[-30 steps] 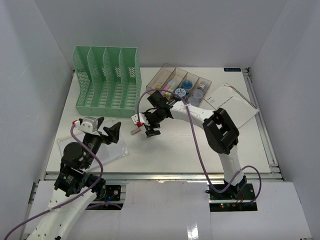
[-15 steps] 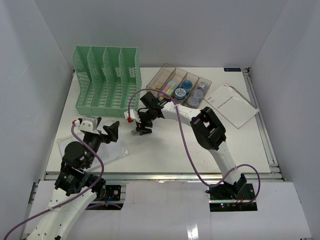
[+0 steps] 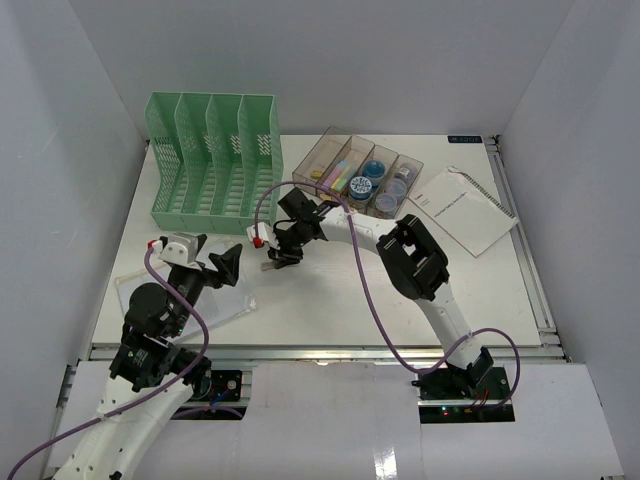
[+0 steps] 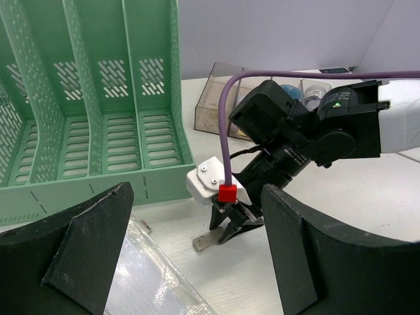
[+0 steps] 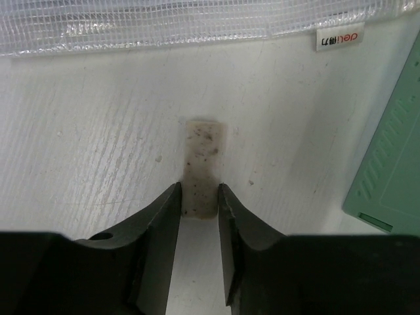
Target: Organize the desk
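The big white table (image 3: 330,300) filled most of the floor of the white-walled booth, with both arms bolted at its near edge. From where I stood, the right arm reached across to the left of centre, its right tool (image 3: 283,255) pointing down at the tabletop. In the right wrist view, its two dark fingers (image 5: 157,230) were drawn in narrow on the near end of a small block (image 5: 201,167). The block was pale and speckled, lay flat on the table, and each finger touched one of its sides.

The left tool (image 3: 225,265) hung just beside it on the left, spread wide and holding nothing. Through that gap the left wrist camera looked straight at the right tool (image 4: 233,223) and the small block (image 4: 205,241).

A clear mesh pouch (image 3: 180,300) lay flat on the table near the front left, partly under the left arm. A green slotted file rack (image 3: 210,165) stood at the back left. To its right sat a clear tray (image 3: 360,170) with compartments holding small items. A white booklet (image 3: 462,208) lay at an angle further right.
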Controlling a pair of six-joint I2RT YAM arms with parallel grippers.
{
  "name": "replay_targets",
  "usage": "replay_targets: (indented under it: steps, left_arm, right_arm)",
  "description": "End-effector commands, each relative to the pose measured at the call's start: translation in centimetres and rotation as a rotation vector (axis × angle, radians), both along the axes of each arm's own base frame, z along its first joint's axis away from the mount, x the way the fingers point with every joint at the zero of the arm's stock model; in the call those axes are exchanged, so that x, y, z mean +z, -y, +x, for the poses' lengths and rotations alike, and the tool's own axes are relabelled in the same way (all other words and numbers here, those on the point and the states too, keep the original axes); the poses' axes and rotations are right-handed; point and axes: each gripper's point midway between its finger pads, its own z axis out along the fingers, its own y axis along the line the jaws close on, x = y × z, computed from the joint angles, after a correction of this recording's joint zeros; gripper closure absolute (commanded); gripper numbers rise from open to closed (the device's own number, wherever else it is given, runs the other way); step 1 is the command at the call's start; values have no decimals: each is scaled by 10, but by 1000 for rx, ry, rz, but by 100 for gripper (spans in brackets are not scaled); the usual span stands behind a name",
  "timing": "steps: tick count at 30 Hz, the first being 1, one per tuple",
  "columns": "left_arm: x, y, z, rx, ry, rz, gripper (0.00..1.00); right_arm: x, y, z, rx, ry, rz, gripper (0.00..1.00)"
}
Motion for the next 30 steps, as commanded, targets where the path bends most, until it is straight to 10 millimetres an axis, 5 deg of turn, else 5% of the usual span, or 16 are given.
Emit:
replay_targets:
  steps: [1,5,11,15,17,21,30]
  left_arm:
    - [-2,17,-2,-98,17,14,10]
    - [-8,49,-11,-279,-1,11,5]
    - [-24,97,-11,-497,-177,-129,4]
    - [-15,113,-5,-548,-196,-333,4]
    - [-25,119,5,-533,-266,-455,5]
    - [-22,128,28,-511,-327,-679,7]
    - [-31,177,81,-482,-569,-986,20]
  right_arm:
    - [9,8,-13,6,-16,3,71]
    - [26,22,-22,-23,-43,5,81]
    - [81,77,-34,-131,-134,79,92]
    - [115,119,-25,-243,-190,171,92]
    - [130,144,-15,-335,-207,219,92]
    - [130,181,-7,-455,-220,281,92]
    - [160,203,3,-628,-201,408,92]
